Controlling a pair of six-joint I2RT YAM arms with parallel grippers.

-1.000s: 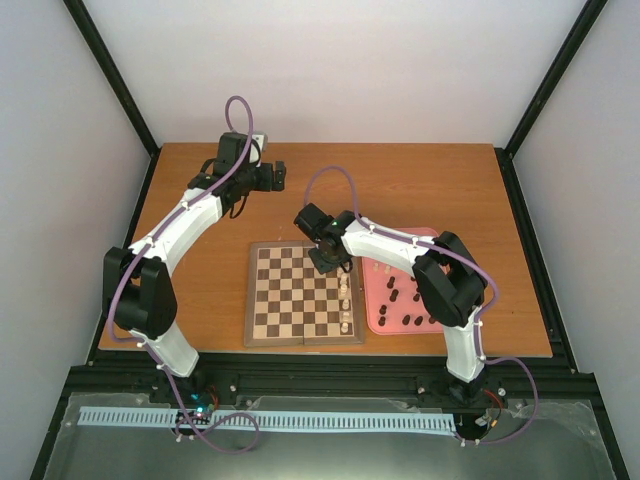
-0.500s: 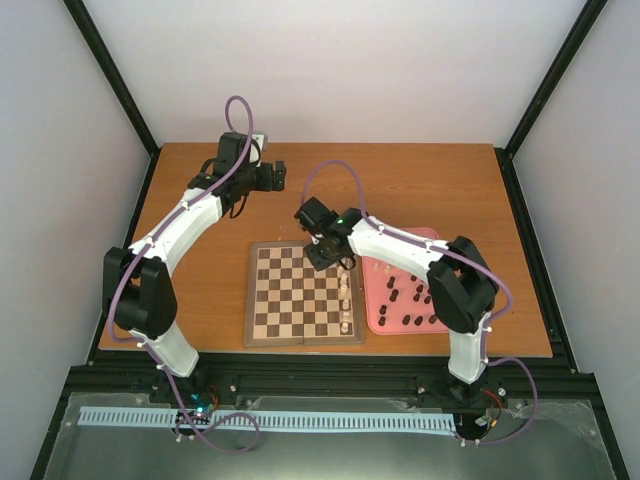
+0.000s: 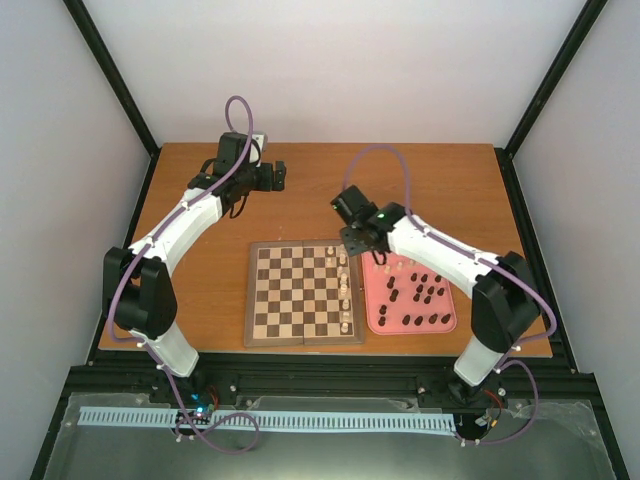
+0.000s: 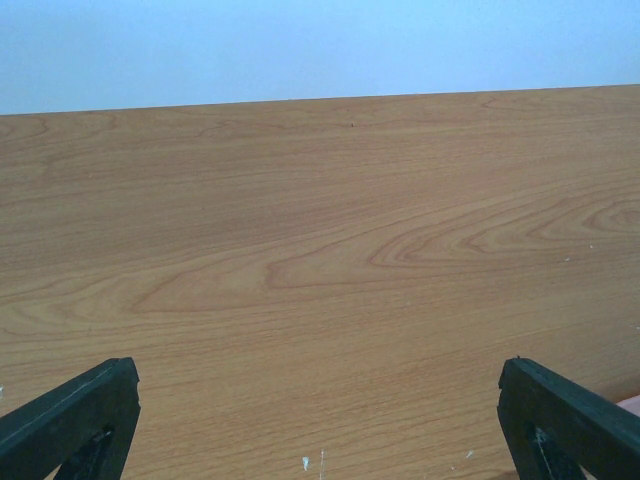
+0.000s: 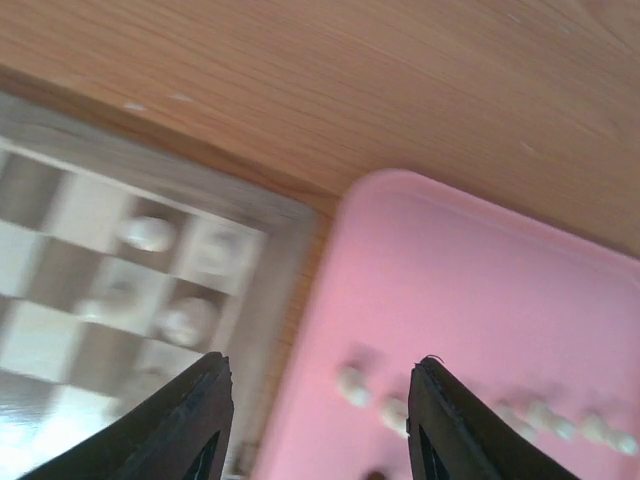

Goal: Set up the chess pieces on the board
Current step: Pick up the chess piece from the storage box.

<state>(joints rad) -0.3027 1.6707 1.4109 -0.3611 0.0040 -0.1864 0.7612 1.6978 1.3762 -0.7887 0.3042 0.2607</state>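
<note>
The board (image 3: 285,300) lies in the middle of the table, with cream chess pieces (image 3: 345,298) in its two right-hand files. My right gripper (image 3: 358,248) hovers over the board's far right corner and the pink tray's edge. In the right wrist view its gripper (image 5: 320,400) is open and empty. Blurred cream pieces (image 5: 148,233) stand on the board (image 5: 60,330) to its left, and small cream pieces (image 5: 352,384) lie in the tray (image 5: 480,290). My left gripper (image 3: 281,176) is open over bare table (image 4: 320,260), far from the board.
The pink tray (image 3: 450,322) right of the board holds several dark pieces (image 3: 415,295) and a few cream ones (image 3: 396,268) near its far edge. Black frame posts and grey walls enclose the table.
My right arm has swung right, from over the board's far squares to the board's corner by the tray. Its jaws have opened. The left arm has not moved.
</note>
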